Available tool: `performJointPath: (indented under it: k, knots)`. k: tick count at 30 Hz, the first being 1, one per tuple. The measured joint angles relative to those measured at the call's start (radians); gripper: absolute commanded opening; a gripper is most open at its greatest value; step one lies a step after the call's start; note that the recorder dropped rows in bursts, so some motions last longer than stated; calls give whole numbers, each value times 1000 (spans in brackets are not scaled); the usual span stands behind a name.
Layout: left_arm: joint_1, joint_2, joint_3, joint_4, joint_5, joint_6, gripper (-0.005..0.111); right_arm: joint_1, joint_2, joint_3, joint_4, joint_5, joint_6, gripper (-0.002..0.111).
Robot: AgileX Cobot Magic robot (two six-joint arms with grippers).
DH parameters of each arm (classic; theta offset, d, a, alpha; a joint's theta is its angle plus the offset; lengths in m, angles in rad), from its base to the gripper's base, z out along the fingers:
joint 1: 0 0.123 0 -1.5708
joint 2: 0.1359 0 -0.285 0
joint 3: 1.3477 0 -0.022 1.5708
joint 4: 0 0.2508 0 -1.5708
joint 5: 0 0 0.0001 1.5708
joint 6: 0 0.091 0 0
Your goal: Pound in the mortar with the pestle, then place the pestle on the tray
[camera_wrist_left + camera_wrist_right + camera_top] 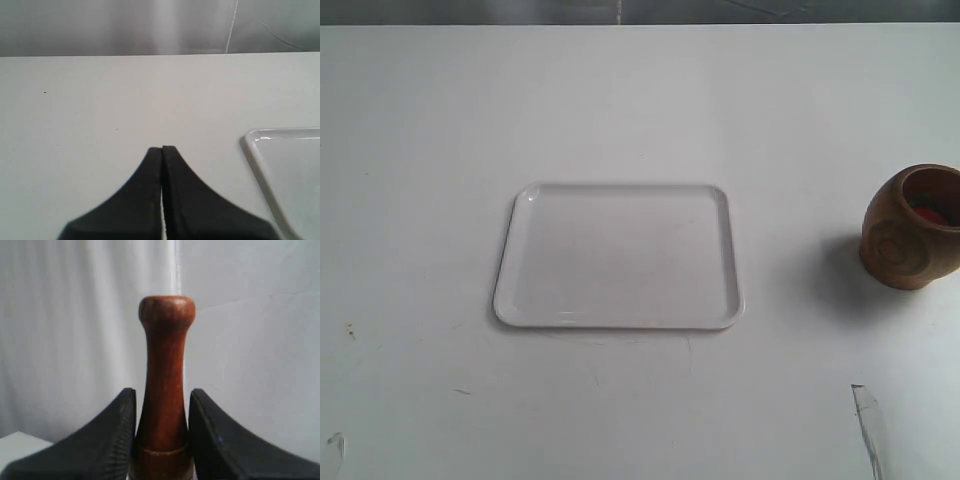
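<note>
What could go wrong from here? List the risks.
1. The mortar stands free with nothing bracing it; the left hand is shut by the tray, so pounding may tip or push it.
2. The right hand grips the pestle on smooth, tapering wood; it might slip under load.
3. The reddish bits in the mortar could jump out.

Scuffed white tabletop (620, 100), grey draped backdrop (125, 25) behind
</note>
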Motion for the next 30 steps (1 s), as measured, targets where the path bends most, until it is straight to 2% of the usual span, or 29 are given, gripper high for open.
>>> performJointPath:
  k: [4,10,15,24,30]
  knots:
    - [0,0,0,0,0,0,0,-5,-165,326,214,-14,-213,0]
    - [0,0,0,0,0,0,0,-5,-314,578,243,-17,-330,0]
    - [0,0,0,0,0,0,0,-5,-356,749,423,-17,-472,0]
    - [0,0,0,0,0,0,0,-5,-358,796,535,-12,-592,0]
    - [0,0,0,0,0,0,0,-5,-358,744,537,-13,-597,0]
